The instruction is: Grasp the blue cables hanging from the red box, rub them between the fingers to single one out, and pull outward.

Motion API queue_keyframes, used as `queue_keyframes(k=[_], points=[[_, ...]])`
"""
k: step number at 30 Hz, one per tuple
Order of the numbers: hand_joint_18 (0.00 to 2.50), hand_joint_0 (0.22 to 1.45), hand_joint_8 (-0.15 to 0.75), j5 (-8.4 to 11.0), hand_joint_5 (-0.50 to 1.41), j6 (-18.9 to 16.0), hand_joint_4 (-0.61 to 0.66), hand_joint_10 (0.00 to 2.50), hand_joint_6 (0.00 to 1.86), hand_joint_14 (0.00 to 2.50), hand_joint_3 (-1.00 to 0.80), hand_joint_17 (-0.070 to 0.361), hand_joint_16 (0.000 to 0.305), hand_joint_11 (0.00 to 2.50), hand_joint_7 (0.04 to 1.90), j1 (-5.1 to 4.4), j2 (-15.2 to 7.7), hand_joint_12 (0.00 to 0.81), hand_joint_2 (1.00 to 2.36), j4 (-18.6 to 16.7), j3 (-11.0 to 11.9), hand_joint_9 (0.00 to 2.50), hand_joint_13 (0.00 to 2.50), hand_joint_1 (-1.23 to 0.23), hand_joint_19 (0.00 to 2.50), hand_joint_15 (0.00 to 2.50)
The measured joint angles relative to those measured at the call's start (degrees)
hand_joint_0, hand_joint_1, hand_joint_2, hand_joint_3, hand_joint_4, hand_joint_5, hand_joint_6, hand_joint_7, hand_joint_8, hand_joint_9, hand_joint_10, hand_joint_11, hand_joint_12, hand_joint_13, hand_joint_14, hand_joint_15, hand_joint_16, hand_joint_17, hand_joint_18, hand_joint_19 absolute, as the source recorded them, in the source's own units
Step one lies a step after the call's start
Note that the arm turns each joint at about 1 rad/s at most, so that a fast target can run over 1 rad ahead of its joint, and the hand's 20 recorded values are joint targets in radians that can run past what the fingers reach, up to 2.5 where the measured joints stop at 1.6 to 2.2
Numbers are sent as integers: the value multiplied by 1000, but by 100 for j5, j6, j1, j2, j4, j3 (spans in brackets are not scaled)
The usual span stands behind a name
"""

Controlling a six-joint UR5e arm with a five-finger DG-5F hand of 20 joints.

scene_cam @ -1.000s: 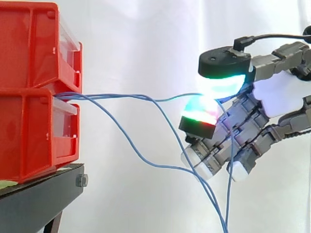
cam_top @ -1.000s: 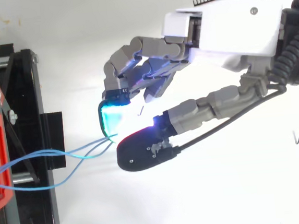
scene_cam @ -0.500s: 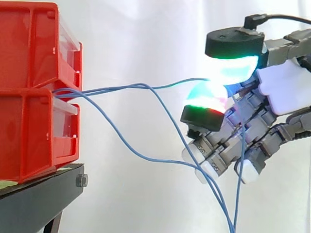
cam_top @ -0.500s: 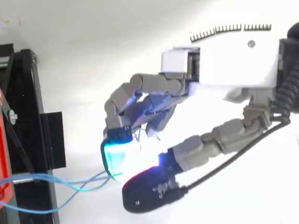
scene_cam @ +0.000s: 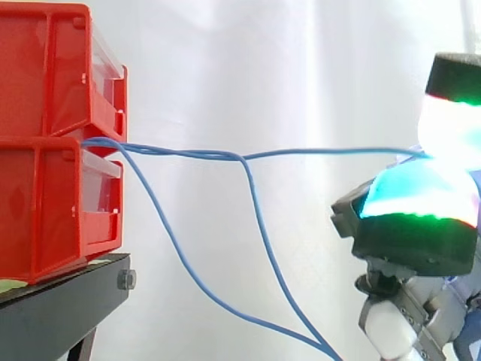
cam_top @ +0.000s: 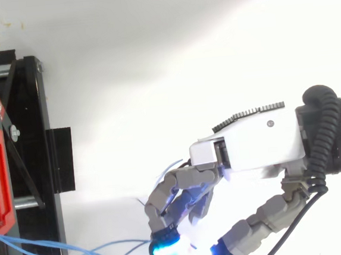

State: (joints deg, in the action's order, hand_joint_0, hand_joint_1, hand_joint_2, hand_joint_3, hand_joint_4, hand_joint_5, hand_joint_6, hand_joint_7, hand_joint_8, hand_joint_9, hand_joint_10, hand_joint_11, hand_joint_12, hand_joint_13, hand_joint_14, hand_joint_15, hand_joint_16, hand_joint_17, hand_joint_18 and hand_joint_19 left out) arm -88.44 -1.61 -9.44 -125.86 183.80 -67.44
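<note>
Blue cable [scene_cam: 323, 153] pinched side-on, hand [cam_top: 256, 147] level with it

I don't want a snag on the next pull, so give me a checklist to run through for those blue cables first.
1. One cable singled out: ok. The taut blue cable runs level from the red bins to the robot hand, and the slack blue cables sag below it.
2. Pinch: ok. The glowing pads close on the taut blue cable.
3. Red bins seated on the black stand: ok.
4. Slack blue cables clear of the robot hand: cannot tell.
5. Cable end inside the bins free to slide: cannot tell.
</note>
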Motion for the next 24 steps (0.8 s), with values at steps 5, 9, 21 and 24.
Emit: queue_keyframes(k=[5, 9, 21, 24], points=[[686, 577, 263, -121, -116, -244, 48, 2, 837, 2, 15, 132, 59, 171, 1188, 30, 0, 402, 1001, -489, -122, 693, 560, -800, 388, 89], [687, 578, 264, -128, -116, -319, 48, 3, 837, 3, 14, 132, 59, 171, 1188, 37, 0, 404, 1001, -565, -135, 696, 564, -800, 392, 100], [684, 578, 273, 140, -116, -224, 49, 2, 838, 3, 14, 132, 59, 184, 1185, 52, 0, 407, 1002, -582, -138, 704, 566, -798, 392, 103], [682, 577, 273, 377, -117, -171, 50, 2, 838, 4, 14, 131, 58, 185, 1184, 81, 0, 407, 1002, -575, -138, 706, 566, -797, 393, 107]])
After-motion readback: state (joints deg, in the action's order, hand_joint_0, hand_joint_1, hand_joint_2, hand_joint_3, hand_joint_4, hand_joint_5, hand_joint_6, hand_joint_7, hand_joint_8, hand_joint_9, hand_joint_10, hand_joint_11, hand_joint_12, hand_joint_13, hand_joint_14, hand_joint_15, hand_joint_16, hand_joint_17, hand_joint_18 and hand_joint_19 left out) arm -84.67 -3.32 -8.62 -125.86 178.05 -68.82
